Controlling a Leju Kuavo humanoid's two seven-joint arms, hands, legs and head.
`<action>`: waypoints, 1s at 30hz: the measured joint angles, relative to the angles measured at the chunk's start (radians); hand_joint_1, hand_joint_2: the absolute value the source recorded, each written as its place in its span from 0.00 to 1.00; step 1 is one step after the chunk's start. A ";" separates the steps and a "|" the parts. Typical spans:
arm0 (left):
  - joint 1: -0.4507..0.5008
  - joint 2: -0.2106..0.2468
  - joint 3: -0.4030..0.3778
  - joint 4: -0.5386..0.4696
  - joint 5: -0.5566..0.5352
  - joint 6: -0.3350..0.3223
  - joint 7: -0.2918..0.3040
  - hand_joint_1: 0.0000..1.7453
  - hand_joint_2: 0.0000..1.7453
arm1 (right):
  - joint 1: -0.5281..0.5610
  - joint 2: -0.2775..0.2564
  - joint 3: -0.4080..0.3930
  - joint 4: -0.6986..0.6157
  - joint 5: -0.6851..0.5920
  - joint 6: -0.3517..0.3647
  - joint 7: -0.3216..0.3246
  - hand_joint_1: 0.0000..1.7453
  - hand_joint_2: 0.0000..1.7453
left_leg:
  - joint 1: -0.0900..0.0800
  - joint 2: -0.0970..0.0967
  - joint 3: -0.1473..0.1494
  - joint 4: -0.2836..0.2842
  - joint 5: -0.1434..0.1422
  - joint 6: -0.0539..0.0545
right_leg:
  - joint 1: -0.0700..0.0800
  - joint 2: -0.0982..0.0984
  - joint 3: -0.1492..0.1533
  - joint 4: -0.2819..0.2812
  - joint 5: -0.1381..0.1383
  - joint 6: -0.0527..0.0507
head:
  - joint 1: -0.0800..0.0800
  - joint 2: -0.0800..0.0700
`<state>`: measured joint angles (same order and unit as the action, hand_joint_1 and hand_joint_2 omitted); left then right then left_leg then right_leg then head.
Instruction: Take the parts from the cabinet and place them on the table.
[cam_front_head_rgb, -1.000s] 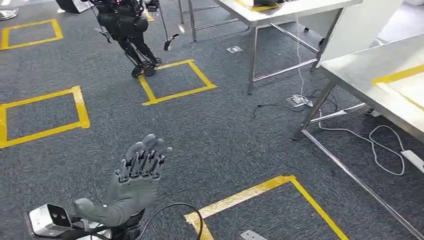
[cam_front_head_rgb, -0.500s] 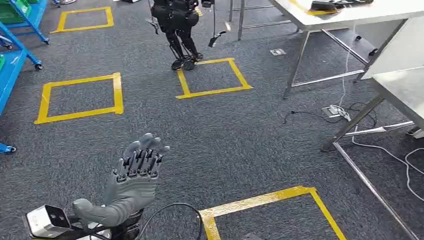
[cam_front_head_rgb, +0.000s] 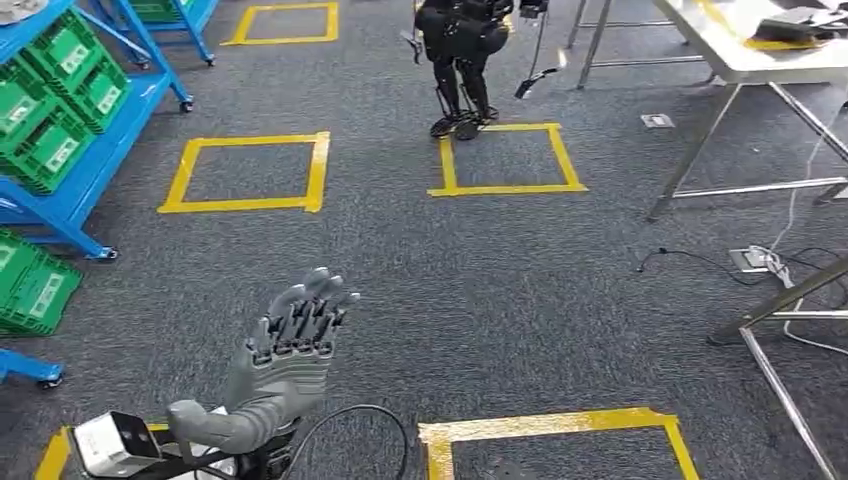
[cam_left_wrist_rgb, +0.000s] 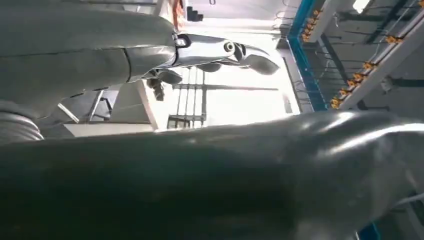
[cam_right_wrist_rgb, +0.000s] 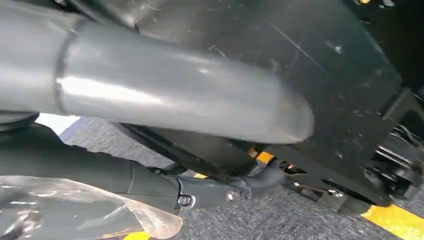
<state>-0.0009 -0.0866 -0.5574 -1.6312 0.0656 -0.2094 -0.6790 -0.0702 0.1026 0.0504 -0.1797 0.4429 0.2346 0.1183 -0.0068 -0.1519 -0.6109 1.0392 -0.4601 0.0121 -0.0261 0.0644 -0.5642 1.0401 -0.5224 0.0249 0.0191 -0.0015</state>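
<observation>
at the lower left of the head view the left hand (cam_front_head_rgb: 285, 355) is raised palm-forward with its fingers spread and nothing in it, the wrist camera box just below it near the bottom edge. the right hand (cam_right_wrist_rgb: 165, 95) appears in its wrist view as a grey thumb and dark fingers against the robot's own body; whether something clear lies by its fingers cannot be told, nor whether it is spread or curled. just past the left hand, a yellow taped square (cam_front_head_rgb: 550, 440) lies on the grey carpet at the bottom centre. farther up on the left edge stands the blue cabinet (cam_front_head_rgb: 95, 165), its shelves carrying green bins (cam_front_head_rgb: 60, 100) that presumably hold the parts. the table (cam_front_head_rgb: 770, 50) sits in the upper right corner, well apart from the cabinet. another dark robot (cam_front_head_rgb: 460, 50) stands at the top centre. the step in hand looks like the approach to the cabinet: it would go best by squaring the body to the shelves, keeping the left hand spread until it is over a bin, and staying clear of the cables (cam_front_head_rgb: 700, 262) at the right.
</observation>
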 joint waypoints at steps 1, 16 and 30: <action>0.000 0.000 -0.002 0.001 -0.001 0.000 0.001 0.00 0.00 | 0.000 0.002 -0.001 0.000 0.000 0.000 0.000 0.00 0.00 | -0.003 0.037 -0.003 0.011 -0.009 -0.003 | -0.002 -0.016 0.005 -0.005 0.003 -0.007 | 0.002 0.000; -0.029 0.000 -0.028 0.013 0.002 -0.003 0.002 0.00 0.00 | 0.010 -0.003 0.000 0.000 0.019 0.003 0.006 0.00 0.00 | -0.020 0.229 -0.007 0.008 -0.004 0.008 | 0.019 -0.172 0.037 -0.011 -0.032 -0.005 | -0.011 0.000; -0.025 0.008 -0.027 0.019 0.019 -0.006 -0.004 0.00 0.00 | 0.002 -0.006 0.001 0.000 0.020 0.007 -0.006 0.00 0.00 | -0.005 0.036 0.009 0.007 -0.016 0.019 | -0.003 0.032 -0.014 -0.004 0.000 0.015 | 0.003 0.000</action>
<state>-0.0262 -0.0786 -0.5840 -1.6121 0.0847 -0.2152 -0.6832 -0.0687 0.0961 0.0515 -0.1793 0.4627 0.2415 0.1125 -0.0121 -0.1163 -0.6015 1.0465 -0.4759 0.0313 -0.0292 0.0968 -0.5782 1.0361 -0.5219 0.0402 0.0217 -0.0015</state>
